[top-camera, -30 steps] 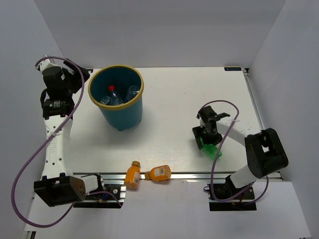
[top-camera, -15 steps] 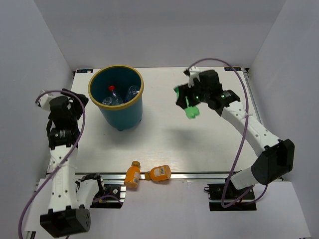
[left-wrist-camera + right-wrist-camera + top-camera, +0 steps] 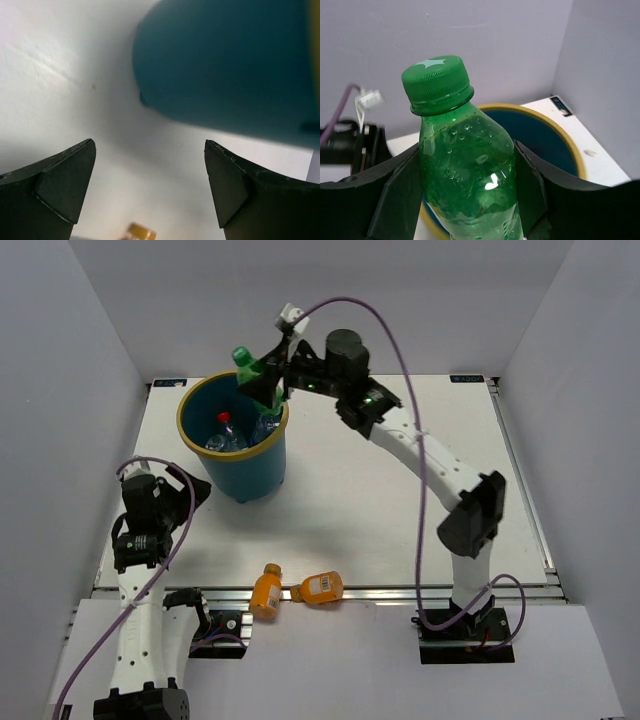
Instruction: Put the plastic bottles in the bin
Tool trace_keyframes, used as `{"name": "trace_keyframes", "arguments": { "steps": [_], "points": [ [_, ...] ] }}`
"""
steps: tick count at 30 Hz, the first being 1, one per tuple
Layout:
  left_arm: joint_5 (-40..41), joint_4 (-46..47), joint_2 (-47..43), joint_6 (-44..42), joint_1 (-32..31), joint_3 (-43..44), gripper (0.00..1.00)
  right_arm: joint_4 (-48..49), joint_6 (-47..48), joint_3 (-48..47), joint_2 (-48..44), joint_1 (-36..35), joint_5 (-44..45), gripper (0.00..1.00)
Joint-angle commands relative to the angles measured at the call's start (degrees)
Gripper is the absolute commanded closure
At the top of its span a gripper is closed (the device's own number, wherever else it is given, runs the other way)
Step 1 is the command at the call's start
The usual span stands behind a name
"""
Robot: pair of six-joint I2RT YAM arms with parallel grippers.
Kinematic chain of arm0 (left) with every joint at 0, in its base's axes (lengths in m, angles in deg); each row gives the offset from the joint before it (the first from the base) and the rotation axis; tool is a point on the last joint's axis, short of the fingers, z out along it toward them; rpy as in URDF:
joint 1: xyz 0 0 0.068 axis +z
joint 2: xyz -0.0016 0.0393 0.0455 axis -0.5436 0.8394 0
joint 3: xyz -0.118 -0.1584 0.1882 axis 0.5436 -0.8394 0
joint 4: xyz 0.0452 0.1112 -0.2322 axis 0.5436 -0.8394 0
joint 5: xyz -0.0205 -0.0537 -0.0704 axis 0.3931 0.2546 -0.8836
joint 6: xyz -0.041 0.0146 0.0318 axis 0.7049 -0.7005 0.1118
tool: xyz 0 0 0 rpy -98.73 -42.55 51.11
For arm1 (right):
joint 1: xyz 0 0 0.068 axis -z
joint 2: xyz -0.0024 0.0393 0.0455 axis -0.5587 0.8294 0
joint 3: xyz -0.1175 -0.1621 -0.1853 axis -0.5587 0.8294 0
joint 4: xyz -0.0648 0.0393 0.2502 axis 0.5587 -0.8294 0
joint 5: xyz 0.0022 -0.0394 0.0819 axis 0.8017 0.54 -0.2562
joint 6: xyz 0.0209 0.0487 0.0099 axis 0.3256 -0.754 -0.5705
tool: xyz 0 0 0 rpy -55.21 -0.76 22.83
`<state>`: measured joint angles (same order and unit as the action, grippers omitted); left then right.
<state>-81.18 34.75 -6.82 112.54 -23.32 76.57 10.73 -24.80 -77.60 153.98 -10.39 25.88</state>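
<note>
My right gripper [image 3: 268, 380] is shut on the green bottle [image 3: 255, 372] and holds it over the far rim of the teal bin [image 3: 240, 472]; in the right wrist view the green bottle [image 3: 465, 165] fills the space between the fingers [image 3: 530, 187], with the bin's yellow rim [image 3: 570, 150] behind it. Inside the bin lie a red-capped bottle [image 3: 224, 424] and clear bottles [image 3: 264, 427]. Two orange bottles [image 3: 266, 592] [image 3: 320, 587] lie at the table's near edge. My left gripper [image 3: 185, 490] is open and empty, left of the bin; the left wrist view shows the bin's wall [image 3: 225, 65] ahead.
White walls enclose the table on the left, back and right. A metal rail [image 3: 400, 592] runs along the near edge beside the orange bottles. An orange bottle cap [image 3: 140, 233] shows at the bottom of the left wrist view.
My right arm has swung the green bottle from the table's right side up and left to above the bin's rim. My left arm has moved down toward the near side and slightly right.
</note>
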Motion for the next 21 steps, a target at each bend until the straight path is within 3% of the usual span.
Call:
{"name": "trace_keyframes", "arguments": {
  "steps": [1,2,3,5,11,21],
  "points": [
    [-7.6,-3.3,-4.1,-4.4,-0.1,-2.1,0.02,3.7,-5.7,-5.8,6.0,-2.1,0.7,0.45],
    [-11.1,-3.1,-5.9,-4.4,-0.1,-3.9,0.02,4.5,-6.3,-6.4,7.0,-2.7,0.7,0.40],
    [-13.2,-2.8,-6.5,-4.6,-0.1,-4.7,0.02,4.9,-6.5,-7.0,8.9,-3.5,1.4,0.25],
    [-19.5,-2.1,-6.8,-5.1,-0.1,-7.0,0.02,3.6,-5.7,-10.4,10.6,-4.2,3.5,0.11],
    [-22.5,-6.3,-4.3,-6.6,-0.1,-8.2,0.02,-1.1,-1.9,-14.1,10.1,-4.2,8.2,0.11],
    [-21.0,-13.7,-4.6,-10.1,-0.3,-7.9,0.02,-6.8,-2.5,-6.9,-4.6,4.1,8.6,0.11]
  ]
}}
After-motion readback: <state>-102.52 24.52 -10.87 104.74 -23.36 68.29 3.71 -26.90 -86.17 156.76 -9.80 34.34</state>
